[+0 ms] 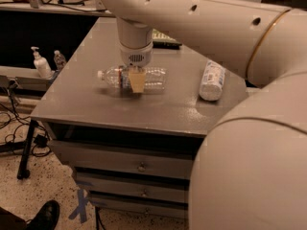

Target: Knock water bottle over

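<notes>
The water bottle (152, 77) is clear ribbed plastic with a white cap. It lies on its side on the grey cabinet top (96, 104), cap pointing left. My gripper (136, 82) hangs straight down from the big white arm, right over the bottle's middle, with a tan finger (137, 83) in front of it. The bottle's label band is partly hidden behind the gripper.
An opaque white bottle with blue print (211, 80) lies on its side at the right of the cabinet top. A dark flat object (165, 38) lies at the back. A small white pump dispenser (40, 64) and a small bottle (59, 60) stand on a low shelf to the left. Drawers are below the top.
</notes>
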Controlling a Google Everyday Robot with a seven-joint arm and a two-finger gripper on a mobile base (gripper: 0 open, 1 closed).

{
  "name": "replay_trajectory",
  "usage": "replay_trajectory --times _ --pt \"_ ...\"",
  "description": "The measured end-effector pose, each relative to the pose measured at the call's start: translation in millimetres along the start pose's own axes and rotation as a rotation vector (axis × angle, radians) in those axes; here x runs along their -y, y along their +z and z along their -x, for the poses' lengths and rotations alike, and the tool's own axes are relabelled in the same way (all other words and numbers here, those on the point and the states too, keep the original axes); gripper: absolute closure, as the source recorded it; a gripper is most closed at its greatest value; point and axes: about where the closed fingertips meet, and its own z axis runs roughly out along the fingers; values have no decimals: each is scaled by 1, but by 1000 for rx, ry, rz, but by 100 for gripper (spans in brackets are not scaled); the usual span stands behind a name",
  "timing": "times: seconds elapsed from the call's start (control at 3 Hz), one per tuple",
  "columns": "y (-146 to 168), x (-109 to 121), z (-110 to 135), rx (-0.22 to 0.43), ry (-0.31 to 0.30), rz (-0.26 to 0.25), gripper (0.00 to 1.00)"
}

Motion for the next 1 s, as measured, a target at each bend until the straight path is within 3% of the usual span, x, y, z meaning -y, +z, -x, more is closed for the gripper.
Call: replay_trajectory --times 0.33,0.67,1.0 --pt "0 -3 2 6 -3 3 13" --pt "-4 -3 8 28 -6 -2 0" --pt "-9 -2 15 52 -11 -8 0"
